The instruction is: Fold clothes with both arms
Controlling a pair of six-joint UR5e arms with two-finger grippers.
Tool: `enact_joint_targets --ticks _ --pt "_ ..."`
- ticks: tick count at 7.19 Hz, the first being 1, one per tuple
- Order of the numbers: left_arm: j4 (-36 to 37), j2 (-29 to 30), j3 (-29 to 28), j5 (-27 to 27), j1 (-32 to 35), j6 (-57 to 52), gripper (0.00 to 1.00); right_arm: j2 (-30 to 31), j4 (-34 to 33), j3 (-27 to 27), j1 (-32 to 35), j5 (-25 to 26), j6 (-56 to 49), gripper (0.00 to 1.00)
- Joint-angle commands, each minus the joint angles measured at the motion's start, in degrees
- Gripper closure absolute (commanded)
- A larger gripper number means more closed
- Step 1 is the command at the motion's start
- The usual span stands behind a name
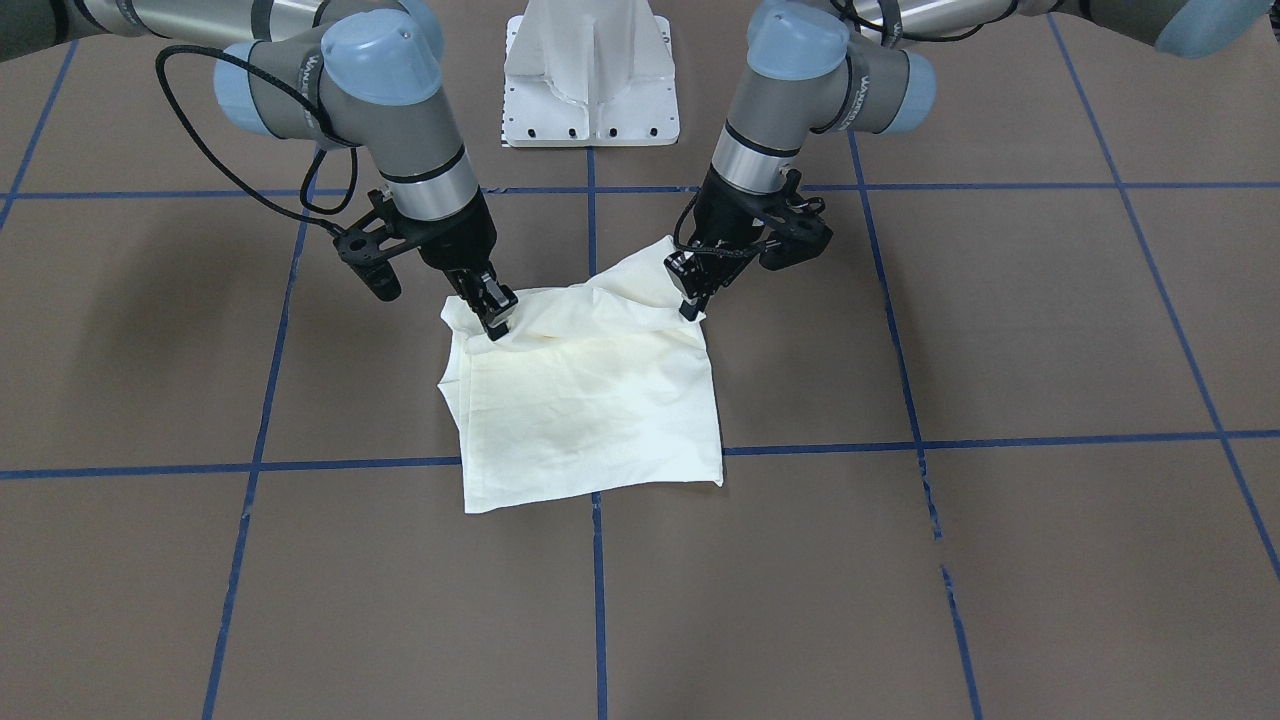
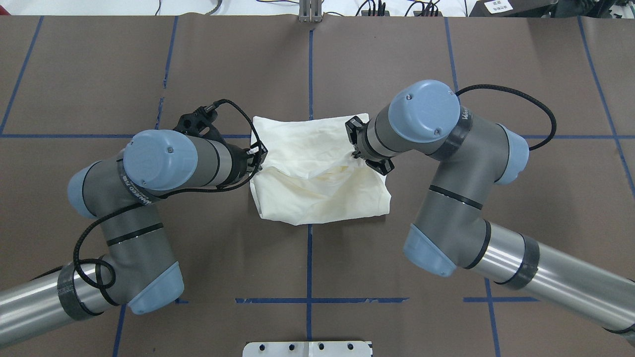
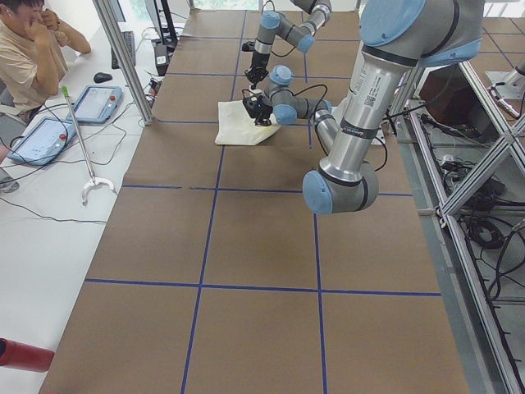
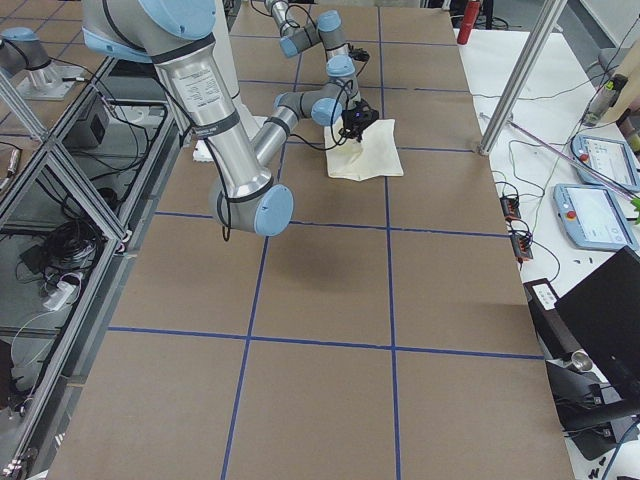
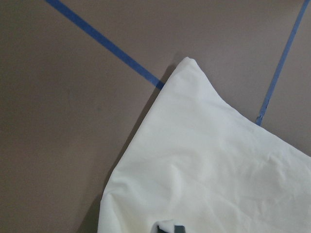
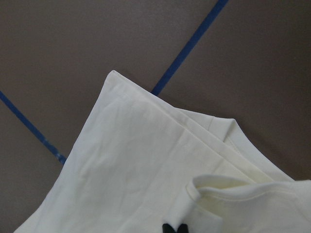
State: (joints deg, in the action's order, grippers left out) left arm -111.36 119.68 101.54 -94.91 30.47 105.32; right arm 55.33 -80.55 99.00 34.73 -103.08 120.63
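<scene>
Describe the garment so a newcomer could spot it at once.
On the brown table gridded with blue tape, look just in front of the white pedestal base. Between the left gripper and right gripper lies the cream shirt, folded to a rough square: the only soft, pale thing there.

Both arms same build. Left arm (image 2: 130, 233) and right arm (image 2: 449, 208): matte grey jointed housings, rounded light blue caps (image 2: 424, 111) on each joint, small screws set in the cap faces. Long links are polished silver tubes (image 2: 565, 277) ringed with black bands; thin black seams between segments. White lettering runs along a dark strip near the caps, too small to read. A printed label (image 3: 371, 89) sits on the near arm's silver tube. Braided black cable (image 2: 526, 96) loops outside each wrist. Left gripper (image 1: 689, 305) and right gripper (image 1: 497, 322) all black, narrow fingers, black brackets (image 1: 368, 250) alongside. Pedestal (image 1: 590, 80) white, row of dark holes at its foot.
</scene>
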Motion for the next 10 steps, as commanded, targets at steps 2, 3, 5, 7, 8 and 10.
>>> enact_joint_targets --ticks 2,3,5,7,8,10 --pt "-3.0 1.8 -3.9 0.0 2.6 -2.4 1.00 -3.5 0.1 -5.6 2.6 -2.3 -1.8 1.00" --pt "-6.4 2.0 -5.6 0.0 3.4 -2.4 1.00 -4.9 2.4 -8.4 3.4 -2.5 -2.5 1.00" --pt "-9.2 3.6 -10.4 0.7 4.3 -4.4 1.00 -4.9 7.0 -12.4 4.3 -3.6 -3.1 1.00" --pt "-12.4 5.3 -14.6 2.5 5.1 -5.6 0.88 -5.0 7.3 -13.6 4.6 -4.0 -4.3 1.00" --pt "-12.6 5.6 -15.7 2.5 6.1 -7.4 0.76 -5.1 7.3 -14.5 4.7 -4.0 -4.9 1.00" --pt "-19.2 9.8 -24.3 2.5 9.9 -9.8 0.56 -10.9 7.4 -24.8 6.1 -4.0 -10.2 0.00"
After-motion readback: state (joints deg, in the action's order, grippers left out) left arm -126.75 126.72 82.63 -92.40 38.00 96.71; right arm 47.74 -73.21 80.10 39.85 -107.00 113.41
